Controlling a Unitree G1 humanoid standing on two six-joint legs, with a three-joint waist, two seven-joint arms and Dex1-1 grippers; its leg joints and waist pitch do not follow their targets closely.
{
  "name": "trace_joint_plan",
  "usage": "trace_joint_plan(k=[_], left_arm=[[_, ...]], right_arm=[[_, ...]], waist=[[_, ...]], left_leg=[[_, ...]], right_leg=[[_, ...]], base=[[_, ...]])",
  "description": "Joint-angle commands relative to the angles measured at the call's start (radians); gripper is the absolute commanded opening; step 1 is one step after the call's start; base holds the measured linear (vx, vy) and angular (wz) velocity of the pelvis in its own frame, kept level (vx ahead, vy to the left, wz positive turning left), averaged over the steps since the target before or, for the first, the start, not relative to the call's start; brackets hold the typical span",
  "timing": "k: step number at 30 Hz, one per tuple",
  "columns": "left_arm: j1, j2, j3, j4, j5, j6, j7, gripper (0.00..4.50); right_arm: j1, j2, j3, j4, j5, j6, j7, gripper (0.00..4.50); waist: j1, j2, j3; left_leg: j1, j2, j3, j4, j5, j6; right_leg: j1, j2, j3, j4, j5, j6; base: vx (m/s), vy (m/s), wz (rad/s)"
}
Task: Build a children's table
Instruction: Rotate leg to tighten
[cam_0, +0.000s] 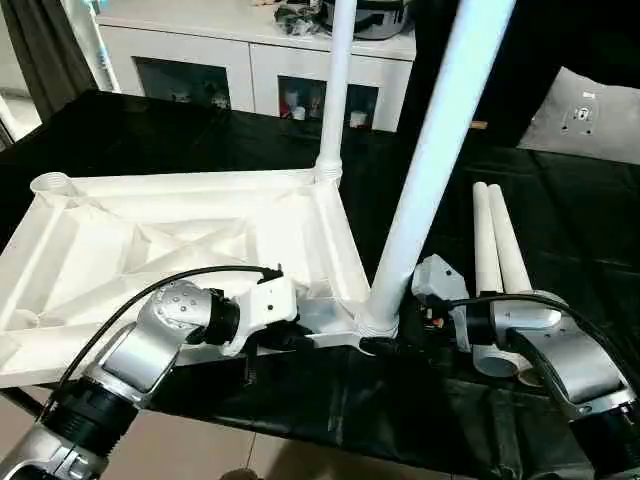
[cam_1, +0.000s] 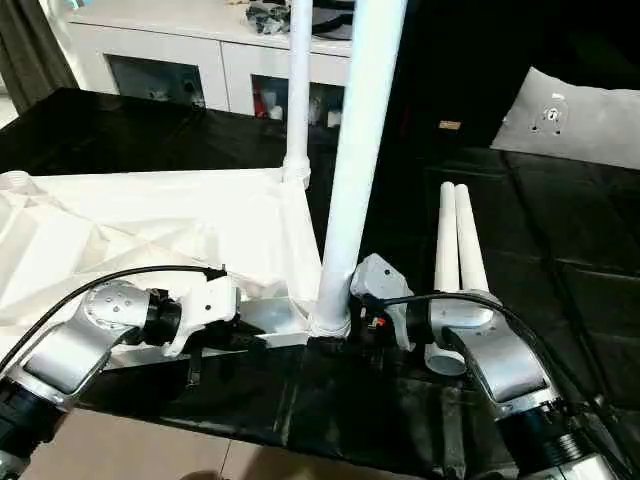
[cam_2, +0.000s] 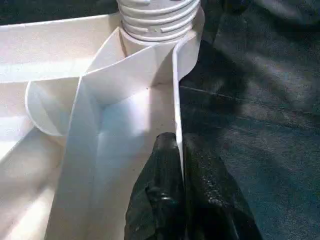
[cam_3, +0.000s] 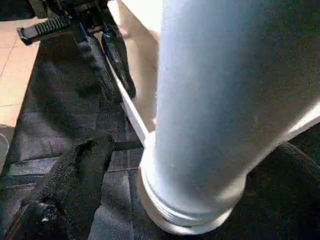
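Left eye view takes in the whole layout: the white table top lies upside down on the black-covered desk, ribbed underside up, reaching from the desk's left edge toward its middle and down to the near edge. Two legs stand upright in its corner sockets: the near leg at the near right corner, the far leg at the far right corner. Two spare legs lie side by side on the desk to the right of the top, touching each other. White cabinets stand beyond the desk's far edge, and a flat grey-white panel rests at the far right.

The left tool sits at the top's near edge, just left of the near leg. Left wrist view shows what the head views cannot: its black fingers are pressed together on the thin rim wall of the table top, one on each side, with the ribbed leg base just ahead.

The right tool hangs just right of the near leg's base. Right wrist view shows its fingers spread wide, with the leg standing between them and no contact visible.
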Motion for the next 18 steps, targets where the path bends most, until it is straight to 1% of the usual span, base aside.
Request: trace_joint_plan(k=[1, 2, 3, 6, 8, 10, 11, 12, 13, 15, 16, 17, 18], left_arm=[[-0.008, -0.003, 0.02, -0.014, -0.028, -0.01, -0.027, 0.0], [-0.007, -0.004, 0.021, -0.014, -0.034, -0.008, -0.032, 0.0], [-0.007, -0.006, 0.023, -0.014, -0.037, -0.005, -0.033, 0.0], [-0.008, -0.005, 0.023, -0.009, -0.041, -0.002, -0.038, 0.0], [-0.007, -0.004, 0.022, -0.01, -0.043, 0.0, -0.041, 0.0], [-0.006, -0.003, 0.022, -0.011, -0.045, 0.003, -0.043, 0.0], [-0.004, -0.003, 0.024, -0.011, -0.046, 0.006, -0.049, 0.0], [-0.004, -0.003, 0.024, -0.011, -0.046, 0.006, -0.049, 0.0], [-0.003, -0.002, 0.024, -0.012, -0.046, 0.008, -0.052, 0.0], [-0.002, -0.001, 0.025, -0.013, -0.047, 0.012, -0.054, 0.0], [-0.002, -0.002, 0.025, -0.013, -0.048, 0.013, -0.053, 0.0], [-0.001, -0.002, 0.025, -0.013, -0.049, 0.014, -0.054, 0.0], [-0.001, -0.002, 0.025, -0.012, -0.049, 0.014, -0.054, 0.0]], right_arm=[[-0.003, 0.005, -0.022, 0.009, 0.02, 0.026, 0.001, 4.4], [-0.004, 0.009, -0.025, 0.01, 0.029, 0.032, 0.002, 4.12], [-0.005, 0.011, -0.025, 0.012, 0.034, 0.036, 0.002, 4.12], [-0.008, 0.014, -0.02, 0.028, 0.035, 0.038, -0.001, 3.91], [-0.007, 0.017, -0.022, 0.031, 0.039, 0.039, 0.0, 3.65], [-0.007, 0.02, -0.025, 0.034, 0.044, 0.038, 0.002, 3.59], [-0.007, 0.023, -0.027, 0.035, 0.05, 0.039, 0.003, 3.54], [-0.007, 0.023, -0.027, 0.035, 0.05, 0.039, 0.003, 3.47], [-0.007, 0.023, -0.027, 0.035, 0.052, 0.039, 0.003, 3.3], [-0.005, 0.023, -0.025, 0.036, 0.055, 0.039, 0.005, 3.13], [-0.005, 0.023, -0.024, 0.037, 0.055, 0.039, 0.005, 3.13], [-0.003, 0.023, -0.022, 0.036, 0.055, 0.038, 0.005, 2.87], [-0.003, 0.023, -0.022, 0.036, 0.055, 0.038, 0.005, 2.87]], waist=[[-0.003, -0.005, -0.073], [-0.003, -0.004, -0.074], [-0.003, -0.004, -0.074], [-0.002, -0.002, -0.074], [-0.001, -0.002, -0.073], [-0.002, -0.002, -0.073], [-0.001, 0.0, -0.073], [-0.001, -0.001, -0.073], [0.0, 0.002, -0.074], [-0.001, 0.0, -0.074], [-0.001, 0.0, -0.074], [-0.001, 0.0, -0.074], [0.0, 0.0, -0.075]], left_leg=[[0.002, 0.055, -0.014, -0.065, -0.131, 0.057], [0.003, 0.055, -0.015, -0.065, -0.129, 0.058], [0.002, 0.057, -0.015, -0.065, -0.126, 0.058], [0.003, 0.058, -0.015, -0.066, -0.126, 0.055], [0.004, 0.057, -0.014, -0.066, -0.136, 0.054], [0.004, 0.057, -0.014, -0.066, -0.14, 0.051], [0.006, 0.057, -0.014, -0.066, -0.143, 0.049], [0.005, 0.057, -0.014, -0.066, -0.141, 0.049], [0.004, 0.058, -0.015, -0.067, -0.139, 0.049], [0.004, 0.058, -0.015, -0.066, -0.135, 0.049], [0.004, 0.058, -0.014, -0.067, -0.136, 0.049], [0.004, 0.057, -0.014, -0.066, -0.137, 0.049], [0.004, 0.058, -0.014, -0.066, -0.135, 0.049]], right_leg=[[0.051, -0.105, 0.067, -0.087, -0.315, -0.123], [0.051, -0.104, 0.067, -0.086, -0.311, -0.124], [0.051, -0.105, 0.068, -0.084, -0.3, -0.127], [0.051, -0.104, 0.068, -0.082, -0.283, -0.135], [0.051, -0.105, 0.067, -0.084, -0.296, -0.135], [0.05, -0.106, 0.067, -0.086, -0.31, -0.131], [0.049, -0.106, 0.068, -0.087, -0.314, -0.131], [0.05, -0.105, 0.068, -0.086, -0.31, -0.131], [0.051, -0.106, 0.068, -0.085, -0.301, -0.133], [0.051, -0.105, 0.068, -0.083, -0.291, -0.135], [0.051, -0.105, 0.068, -0.083, -0.29, -0.136], [0.051, -0.106, 0.068, -0.083, -0.29, -0.138], [0.052, -0.106, 0.068, -0.083, -0.287, -0.138]], base=[[0.0, 0.0, 0.0], [0.0, 0.0, 0.0], [0.0, 0.0, 0.0], [0.0, 0.0, 0.0], [0.0, 0.0, 0.0], [0.0, 0.0, 0.0], [0.0, 0.0, 0.0], [0.0, 0.0, 0.0], [0.0, 0.0, 0.0], [0.0, 0.0, 0.0], [0.0, 0.0, 0.0], [0.0, 0.0, 0.0], [0.0, 0.0, 0.0]])
